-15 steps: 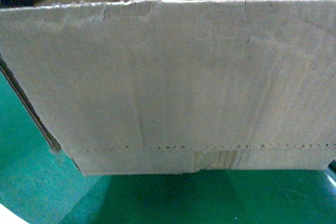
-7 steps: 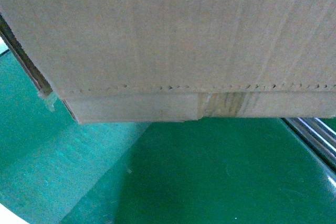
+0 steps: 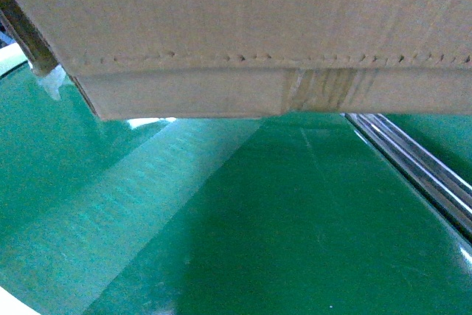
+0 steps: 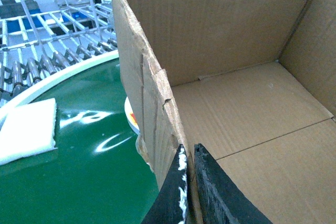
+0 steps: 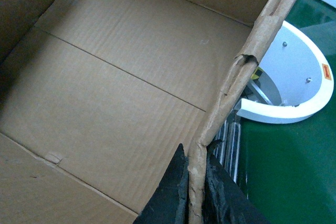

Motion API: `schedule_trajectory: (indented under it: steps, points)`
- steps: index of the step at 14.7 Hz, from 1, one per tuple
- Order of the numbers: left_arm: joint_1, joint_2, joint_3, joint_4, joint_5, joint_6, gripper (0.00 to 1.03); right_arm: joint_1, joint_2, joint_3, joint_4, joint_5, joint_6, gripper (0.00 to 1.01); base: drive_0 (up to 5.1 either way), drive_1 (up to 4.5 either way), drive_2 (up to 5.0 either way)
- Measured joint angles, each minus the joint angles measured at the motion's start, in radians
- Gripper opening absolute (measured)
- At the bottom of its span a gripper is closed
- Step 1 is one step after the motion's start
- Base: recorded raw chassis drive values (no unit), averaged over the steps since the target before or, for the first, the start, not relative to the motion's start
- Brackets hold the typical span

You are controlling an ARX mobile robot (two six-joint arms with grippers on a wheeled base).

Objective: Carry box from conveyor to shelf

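Observation:
The brown cardboard box fills the top of the head view, hanging above the green conveyor with its lower edge and dotted perforation line showing. My left gripper is shut on the box's torn left wall, one finger outside, one inside. My right gripper is shut on the ragged right wall in the same way. The box's inside is bare cardboard. The conveyor's green belt and white hub lie below. The shelf does not show for certain.
A metal roller strip crosses the belt at the right of the head view. A white foam pad lies on the belt near its white rim. Wire racks with rollers stand beyond the conveyor's edge.
The box has risen off the belt: its bottom edge has climbed up the head view and its open top has left the frame. The metal strip on the right has come into sight.

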Motion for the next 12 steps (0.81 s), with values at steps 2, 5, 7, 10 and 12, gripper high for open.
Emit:
schedule_trajectory:
  steps: [2,5,7,10,12]
  points:
    - [0.000,-0.023,0.014,0.000,0.005,0.005,0.02,-0.002,-0.013,0.024,0.001,-0.021,0.003,0.03,0.0,0.00,0.0]
    - [0.004,-0.035,0.026,0.011,0.005,0.016,0.02,-0.007,-0.019,0.025,0.031,-0.025,0.003,0.03,0.0,0.00,0.0]
    - [0.004,-0.033,0.026,0.010,0.005,0.016,0.02,-0.007,-0.019,0.025,0.031,-0.025,0.003,0.03,0.0,0.00,0.0]
    - [0.004,-0.033,0.026,0.010,0.006,0.019,0.02,-0.007,-0.019,0.025,0.031,-0.025,0.003,0.03,0.0,0.00,0.0]
    - [0.004,-0.035,0.026,0.007,0.011,0.019,0.02,-0.007,-0.019,0.026,0.027,-0.032,0.003,0.03,0.0,0.00,0.0]
